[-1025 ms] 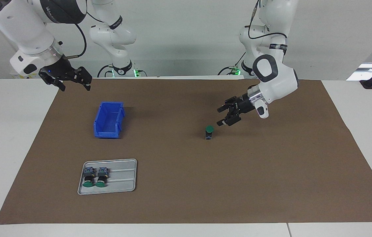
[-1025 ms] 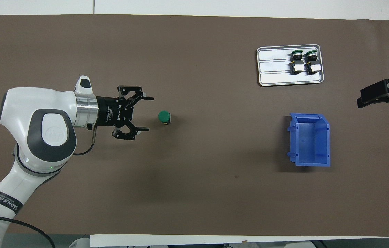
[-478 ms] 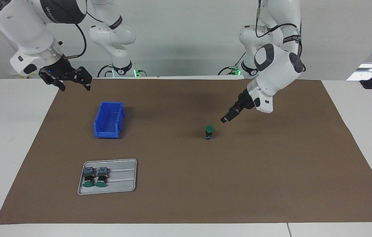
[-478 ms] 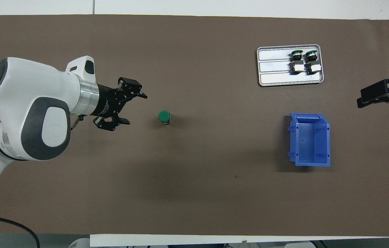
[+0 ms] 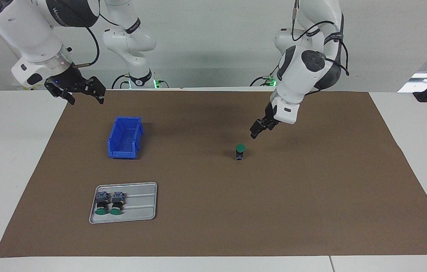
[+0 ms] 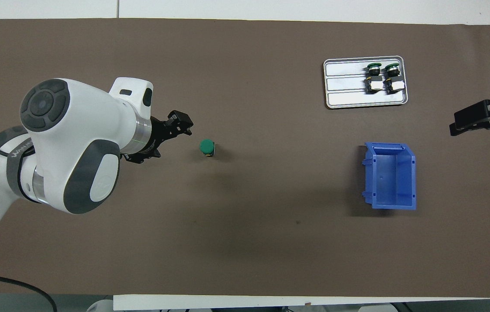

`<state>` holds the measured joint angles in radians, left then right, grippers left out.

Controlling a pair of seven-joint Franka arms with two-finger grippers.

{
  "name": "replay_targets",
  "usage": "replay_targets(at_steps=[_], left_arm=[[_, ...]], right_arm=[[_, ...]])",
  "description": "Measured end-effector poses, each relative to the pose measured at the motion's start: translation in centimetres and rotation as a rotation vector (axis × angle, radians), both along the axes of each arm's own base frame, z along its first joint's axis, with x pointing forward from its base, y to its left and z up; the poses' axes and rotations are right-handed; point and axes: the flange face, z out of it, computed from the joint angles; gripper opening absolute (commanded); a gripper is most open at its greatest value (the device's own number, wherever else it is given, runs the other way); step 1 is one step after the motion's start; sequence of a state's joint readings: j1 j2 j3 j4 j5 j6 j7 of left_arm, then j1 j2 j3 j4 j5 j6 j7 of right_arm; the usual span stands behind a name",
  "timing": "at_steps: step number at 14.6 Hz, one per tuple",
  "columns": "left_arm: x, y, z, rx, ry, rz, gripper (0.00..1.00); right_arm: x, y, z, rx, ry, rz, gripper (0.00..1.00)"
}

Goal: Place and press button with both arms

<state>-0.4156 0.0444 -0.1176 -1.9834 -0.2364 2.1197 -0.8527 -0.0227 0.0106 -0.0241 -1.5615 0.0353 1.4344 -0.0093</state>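
Observation:
One button (image 5: 240, 150) stands upright on the brown mat, green cap up; it also shows in the overhead view (image 6: 207, 147). My left gripper (image 5: 255, 133) hangs tilted well above the mat beside the button, toward the left arm's end, not touching it. In the overhead view the left gripper (image 6: 174, 143) looks open and empty, partly hidden by its wrist. My right gripper (image 5: 87, 101) is open and empty, held in the air over the mat's edge at the right arm's end, and waits; it also shows in the overhead view (image 6: 479, 121).
A grey metal tray (image 5: 138, 204) holds two more buttons (image 5: 109, 202) lying on their sides; the tray (image 6: 344, 86) is farther from the robots than the blue bin. An empty blue bin (image 5: 124, 138) stands beside it (image 6: 392, 175).
The left arm's wrist has swung up and turned, so the left gripper now points down at a slant beside the button. The button and the right arm have not moved.

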Motion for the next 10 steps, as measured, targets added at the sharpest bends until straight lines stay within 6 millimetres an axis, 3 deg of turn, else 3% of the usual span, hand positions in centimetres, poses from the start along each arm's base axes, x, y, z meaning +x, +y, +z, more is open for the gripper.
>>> replay_targets(at_steps=[1, 2, 3, 7, 10], left_arm=[[-0.2, -1.1, -0.6, 0.007, 0.004, -0.025, 0.16], [-0.3, -2.3, -1.3, 0.014, 0.012, -0.047, 0.14], [-0.4, -3.2, -1.9, 0.018, 0.018, -0.063, 0.03], [-0.3, -6.4, -3.2, 0.061, 0.008, -0.14, 0.0], [0.2, -7.0, -4.6, 0.078, 0.002, -0.153, 0.0]], right_arm=[[0.0, 0.0, 0.0, 0.0, 0.0, 0.0, 1.0], [0.0, 0.0, 0.0, 0.0, 0.0, 0.0, 1.0], [0.0, 0.0, 0.0, 0.0, 0.0, 0.0, 1.0], [0.0, 0.0, 0.0, 0.0, 0.0, 0.0, 1.0], [0.0, 0.0, 0.0, 0.0, 0.0, 0.0, 1.0]])
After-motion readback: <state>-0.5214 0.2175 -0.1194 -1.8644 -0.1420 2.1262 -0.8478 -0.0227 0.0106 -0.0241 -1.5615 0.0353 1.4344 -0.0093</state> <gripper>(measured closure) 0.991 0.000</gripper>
